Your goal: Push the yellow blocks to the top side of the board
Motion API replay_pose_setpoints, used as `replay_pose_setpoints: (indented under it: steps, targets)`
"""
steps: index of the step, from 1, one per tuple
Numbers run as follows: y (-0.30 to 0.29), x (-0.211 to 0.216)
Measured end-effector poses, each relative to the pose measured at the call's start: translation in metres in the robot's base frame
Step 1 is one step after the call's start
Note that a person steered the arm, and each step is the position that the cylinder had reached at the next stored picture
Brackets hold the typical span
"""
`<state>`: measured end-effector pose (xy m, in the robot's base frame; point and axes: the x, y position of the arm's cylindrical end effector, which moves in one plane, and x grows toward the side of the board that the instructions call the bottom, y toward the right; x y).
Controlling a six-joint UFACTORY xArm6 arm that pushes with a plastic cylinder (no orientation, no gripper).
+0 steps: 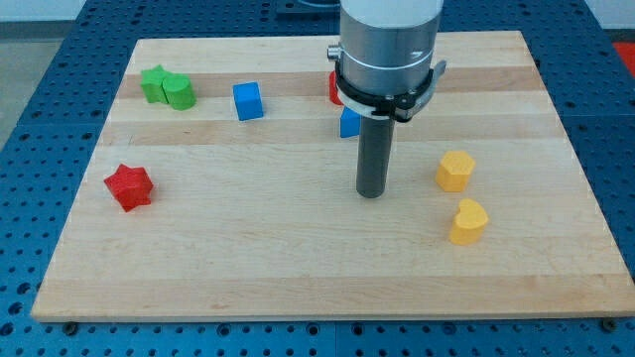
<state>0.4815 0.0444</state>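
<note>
No claw here; my tip [371, 194] sat left of the yellow hexagon block [455, 171] and yellow heart block [468, 221]. Both looked light, rigid, slidey; I'd shove their bottom faces.

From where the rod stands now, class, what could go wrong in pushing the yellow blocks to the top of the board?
1. My tip sits to the left of both the yellow hexagon block and the yellow heart block; a push from here may send them right, off the board.
2. The two yellow blocks lie close together, so pushing the lower one up may knock the upper one askew.
</note>
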Motion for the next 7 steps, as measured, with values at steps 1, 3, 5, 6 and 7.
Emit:
replay_pose_setpoints:
  steps: [1,3,5,6,7]
  targets:
    - [0.046,0.000]
    - [0.074,-0.023]
    - [0.063,0.016]
    - [0.062,0.019]
    - [0.088,0.011]
